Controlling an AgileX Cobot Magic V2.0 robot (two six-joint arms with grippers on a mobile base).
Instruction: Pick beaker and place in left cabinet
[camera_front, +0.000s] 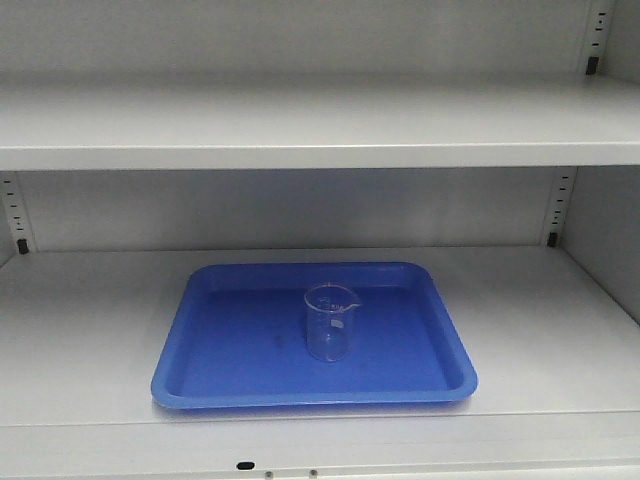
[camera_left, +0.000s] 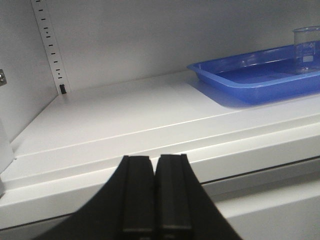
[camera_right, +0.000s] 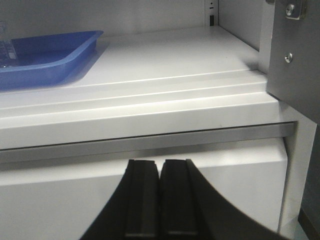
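Closed left gripper (camera_left: 155, 200) and closed right gripper (camera_right: 160, 200), both empty, outside the shelf edge; beaker (camera_front: 330, 322) upright in blue tray (camera_front: 200, 375) on the cabinet shelf (camera_front: 560, 330), ahead between them, neither arm clearly nearer

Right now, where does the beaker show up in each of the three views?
Front view: the beaker stands upright at centre, on the blue tray.
Left wrist view: far upper right, cut by the edge.
Right wrist view: only a sliver at the far upper left.
Shared landmark: the blue tray.
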